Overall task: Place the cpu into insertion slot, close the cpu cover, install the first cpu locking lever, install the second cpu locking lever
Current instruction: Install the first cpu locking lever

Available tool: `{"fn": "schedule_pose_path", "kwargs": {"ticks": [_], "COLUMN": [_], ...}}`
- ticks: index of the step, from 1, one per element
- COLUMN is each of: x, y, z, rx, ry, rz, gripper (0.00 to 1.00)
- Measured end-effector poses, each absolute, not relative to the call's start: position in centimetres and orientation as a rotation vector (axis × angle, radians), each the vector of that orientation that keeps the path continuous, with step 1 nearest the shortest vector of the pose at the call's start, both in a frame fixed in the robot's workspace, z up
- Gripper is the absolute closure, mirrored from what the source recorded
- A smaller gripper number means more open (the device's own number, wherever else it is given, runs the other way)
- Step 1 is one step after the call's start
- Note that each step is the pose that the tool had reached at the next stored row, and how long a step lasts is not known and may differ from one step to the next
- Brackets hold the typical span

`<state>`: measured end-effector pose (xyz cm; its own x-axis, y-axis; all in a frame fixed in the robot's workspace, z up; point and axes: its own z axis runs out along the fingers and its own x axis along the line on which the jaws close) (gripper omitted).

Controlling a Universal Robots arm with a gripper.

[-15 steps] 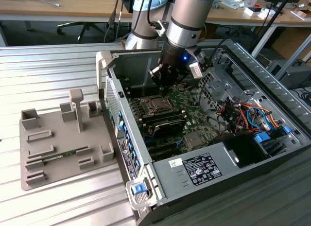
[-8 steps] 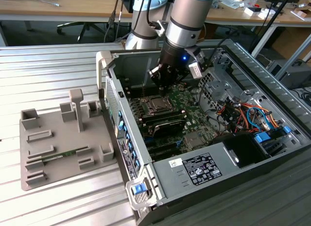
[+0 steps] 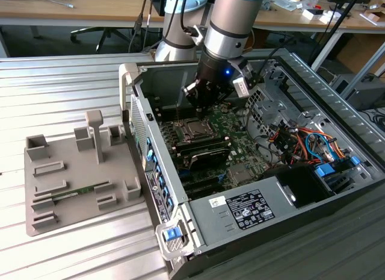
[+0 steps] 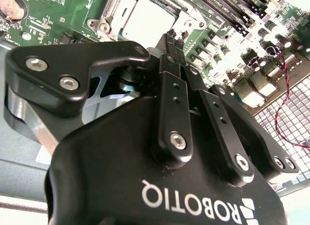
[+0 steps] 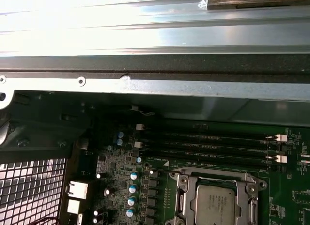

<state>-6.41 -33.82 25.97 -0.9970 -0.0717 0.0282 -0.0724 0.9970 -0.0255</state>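
The cpu (image 3: 194, 129) lies in the insertion slot (image 3: 185, 136) on the green motherboard, silvery top up. In both wrist views the cpu (image 5: 216, 204) (image 4: 145, 18) sits inside a silvery frame, the cpu cover (image 5: 185, 193) (image 4: 107, 14), which lies flat around it. My gripper (image 3: 201, 109) hangs just above the socket's far edge inside the open case. In the second wrist view the gripper (image 4: 173, 38) is shut, its black fingers (image 4: 168, 89) pressed together with the tips beside the cover's corner. I cannot tell whether they touch a lever.
Long black memory slots (image 5: 208, 142) run beside the socket. A black module (image 3: 204, 149) lies nearer the camera, then the power supply (image 3: 252, 209). Orange and blue cables (image 3: 304, 141) fill the case's right. A grey fixture tray (image 3: 72, 183) sits outside on the exterior view's left.
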Motion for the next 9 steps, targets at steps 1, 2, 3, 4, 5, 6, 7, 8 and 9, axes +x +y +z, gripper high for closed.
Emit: {"fn": "schedule_pose_path", "kwargs": {"ticks": [1, 2, 3, 4, 5, 6, 7, 8, 9], "x": [-6.42, -6.45, -6.48, -6.5, -6.52, -6.54, -6.58, -6.61, -6.63], "y": [-33.82, -33.82, -33.82, -33.82, -33.82, -33.82, -33.82, -33.82, -33.82], "z": [25.97, 25.97, 25.97, 25.97, 25.97, 25.97, 25.97, 25.97, 25.97], "rx": [0.112, 0.112, 0.112, 0.112, 0.112, 0.112, 0.112, 0.112, 0.112], "ry": [-3.112, -3.112, -3.112, -3.112, -3.112, -3.112, -3.112, -3.112, -3.112], "rz": [0.041, 0.041, 0.041, 0.041, 0.041, 0.041, 0.041, 0.041, 0.041], "gripper": [0.9, 0.9, 0.9, 0.9, 0.9, 0.9, 0.9, 0.9, 0.9]}}
